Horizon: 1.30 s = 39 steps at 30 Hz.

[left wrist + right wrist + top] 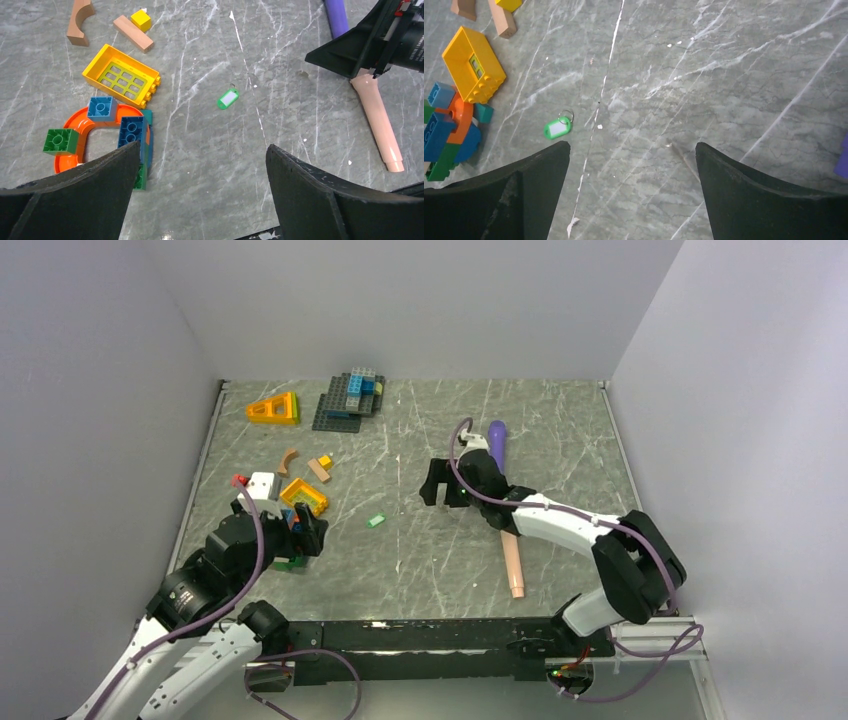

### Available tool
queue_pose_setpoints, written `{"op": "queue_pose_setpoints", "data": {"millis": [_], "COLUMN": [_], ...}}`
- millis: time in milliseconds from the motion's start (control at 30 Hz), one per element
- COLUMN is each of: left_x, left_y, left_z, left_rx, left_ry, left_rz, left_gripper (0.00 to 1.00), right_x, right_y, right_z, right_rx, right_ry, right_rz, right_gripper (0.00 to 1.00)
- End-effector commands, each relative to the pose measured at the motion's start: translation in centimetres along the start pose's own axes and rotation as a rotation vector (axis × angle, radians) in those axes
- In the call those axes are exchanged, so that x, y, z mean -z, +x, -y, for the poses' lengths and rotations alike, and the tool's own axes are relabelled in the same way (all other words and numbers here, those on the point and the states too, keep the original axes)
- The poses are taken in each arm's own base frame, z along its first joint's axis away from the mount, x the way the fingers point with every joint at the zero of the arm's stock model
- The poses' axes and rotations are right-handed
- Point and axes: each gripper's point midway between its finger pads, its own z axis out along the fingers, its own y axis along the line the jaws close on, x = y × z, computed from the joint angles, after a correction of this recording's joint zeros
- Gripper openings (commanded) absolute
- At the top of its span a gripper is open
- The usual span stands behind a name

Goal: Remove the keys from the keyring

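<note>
A small green-headed key (228, 98) with a white centre lies flat on the grey marbled table, left of the middle (376, 521). A thin metal keyring (566, 115) sits at its tip, next to the green head (558, 129). My left gripper (202, 150) hovers open near the table's front left (310, 535), with the key ahead of it and nothing between its fingers. My right gripper (632, 147) is open too, over bare table right of the key (440, 495). A thin brownish sliver (672, 146) lies by its right finger; I cannot tell what it is.
A cluster of coloured toy bricks (100, 132) and a yellow brick (122, 76) lie by the left gripper, with wooden blocks (132, 33) beyond. A pink cylinder (513, 565) and a purple one (497, 443) lie under the right arm. A baseplate with blue bricks (350, 400) stands at the back.
</note>
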Motion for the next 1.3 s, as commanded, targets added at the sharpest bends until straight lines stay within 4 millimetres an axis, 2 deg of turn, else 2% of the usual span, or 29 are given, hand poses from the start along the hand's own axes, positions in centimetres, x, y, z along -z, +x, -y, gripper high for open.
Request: {"op": "queue_pose_setpoints", "data": {"millis": [0,133,300,467,667,800,900,1067,1267], "left_x": [0.0,0.1,0.2,0.3,0.6,0.7,0.7,0.8,0.7], "left_y": [-0.3,-0.3,-0.4,-0.4,-0.6,-0.7,-0.7,-0.7,-0.7], "left_z": [-0.3,-0.2,-0.1,-0.2,-0.2,-0.2,-0.1,0.0,0.0], "left_rx": [-0.006,-0.003,-0.001,-0.001,0.004,0.005,0.002,-0.001,-0.005], "left_ry": [-0.021,-0.012,-0.001,-0.001,0.01,0.01,0.018,0.025,0.027], "left_rz": [0.012,0.015,0.023,0.025,0.046,0.053,0.053,0.057,0.052], "left_gripper": [1.0,0.99,0.99,0.99,0.99,0.99,0.99,1.0,1.0], "right_x": [1.7,3.1,5.7,9.9,15.9,18.7,19.3,19.7,20.1], "right_y": [-3.0,-3.5,-4.7,-6.5,-9.2,-10.1,-9.6,-7.8,-5.5], "right_z": [-0.8,-0.8,-2.3,-3.0,-2.0,-0.9,0.8,2.7,3.7], "right_rx": [-0.008,0.017,0.07,0.108,0.084,0.01,-0.074,-0.074,-0.058], "right_ry": [-0.005,-0.009,-0.089,-0.126,-0.12,-0.116,-0.071,-0.046,-0.048], "right_rz": [0.072,0.087,0.123,0.2,0.403,0.541,0.587,0.608,0.573], "right_gripper": [1.0,1.0,1.0,1.0,1.0,1.0,1.0,1.0,1.0]}}
